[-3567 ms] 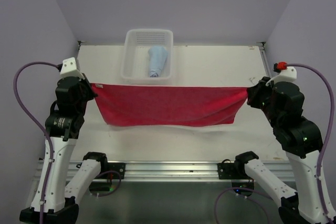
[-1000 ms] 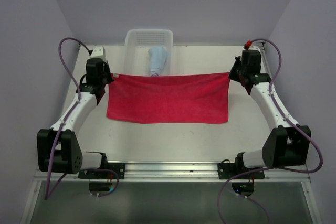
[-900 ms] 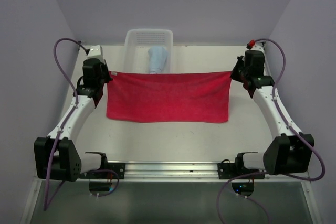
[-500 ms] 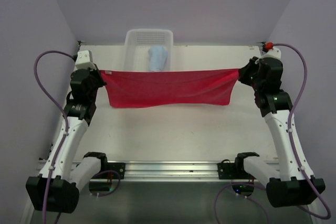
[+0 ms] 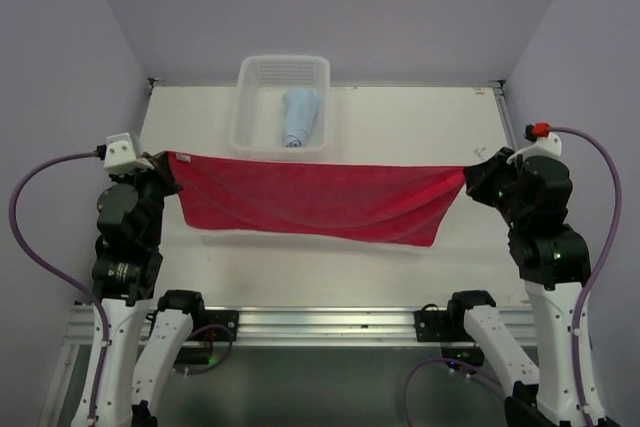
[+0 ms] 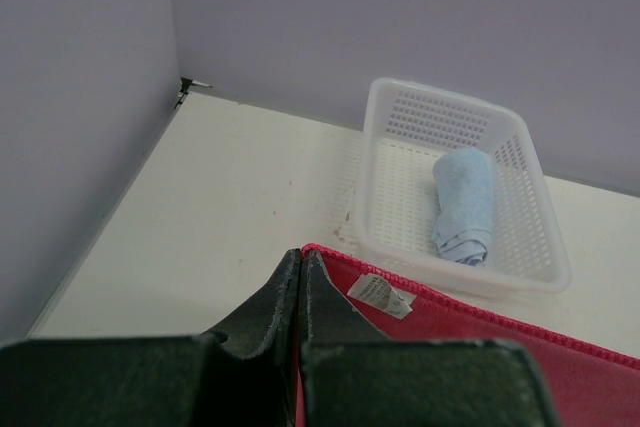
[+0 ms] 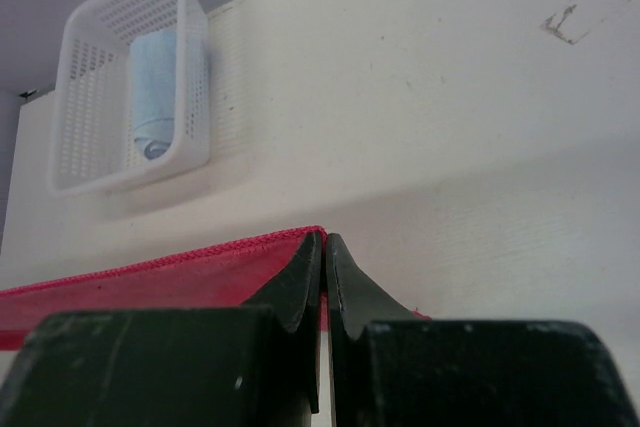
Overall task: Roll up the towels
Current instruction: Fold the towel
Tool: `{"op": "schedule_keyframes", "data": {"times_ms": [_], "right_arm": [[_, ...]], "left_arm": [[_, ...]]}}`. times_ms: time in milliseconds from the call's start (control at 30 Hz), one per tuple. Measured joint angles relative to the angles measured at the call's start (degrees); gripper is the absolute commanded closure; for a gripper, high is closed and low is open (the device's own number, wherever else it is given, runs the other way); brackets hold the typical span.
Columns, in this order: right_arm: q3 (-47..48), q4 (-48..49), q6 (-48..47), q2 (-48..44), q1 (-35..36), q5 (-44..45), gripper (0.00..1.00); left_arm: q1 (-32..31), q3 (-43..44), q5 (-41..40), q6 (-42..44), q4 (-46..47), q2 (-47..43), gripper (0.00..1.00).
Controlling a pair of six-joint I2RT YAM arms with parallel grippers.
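The pink-red towel point(image 5: 315, 199) hangs stretched above the table between my two grippers, sagging in the middle. My left gripper point(image 5: 168, 158) is shut on its left top corner, where a white label point(image 6: 380, 294) shows beside the pinched hem point(image 6: 470, 312). My right gripper point(image 5: 470, 173) is shut on the right top corner, the red edge point(image 7: 180, 262) running off to the left of the fingers. The light blue towel point(image 5: 299, 117) lies rolled inside the white mesh basket point(image 5: 246, 107) at the back; it also shows in the left wrist view point(image 6: 465, 202) and the right wrist view point(image 7: 155, 92).
The basket point(image 6: 400, 117) stands against the back edge of the white table point(image 5: 400, 117), just behind the hanging towel. Purple walls close in the back and both sides. A metal rail point(image 5: 330, 322) with the arm bases runs along the near edge.
Both arms still hold the red towel off the table; it was already held up a second ago and now hangs sagging between them.
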Motion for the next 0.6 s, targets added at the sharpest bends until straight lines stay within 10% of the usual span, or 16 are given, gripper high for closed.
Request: {"op": "schedule_keyframes", "data": {"times_ms": [600], "right_arm": [[0.3, 11.5, 0.5, 34.0, -0.1, 3.4, 1.00]], "left_arm": [[0.0, 4.1, 2.3, -1.0, 6.6, 43.5, 1.00]]}}
